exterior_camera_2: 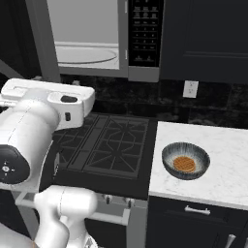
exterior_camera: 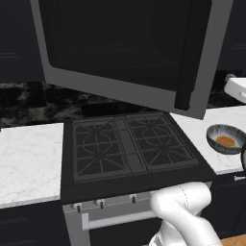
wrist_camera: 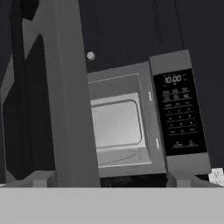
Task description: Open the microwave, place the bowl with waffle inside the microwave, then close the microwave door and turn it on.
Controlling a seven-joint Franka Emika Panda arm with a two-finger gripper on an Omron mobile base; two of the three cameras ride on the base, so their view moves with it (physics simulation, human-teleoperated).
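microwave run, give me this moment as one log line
microwave door: swung open | cavity: no bowl inside | bowl: on counter right of stove, waffle in it | tool: open, holding nothing

One microwave hangs before me, with one microwave door, one long bar handle on it, one black button panel and one glass turntable in its cavity. Below I count one stove with two grates, five knobs showing along its front, and two marble counters, one to each side of it. One bowl holds one waffle, one wall outlet sits on the backsplash, and I see two fingertips of my own.
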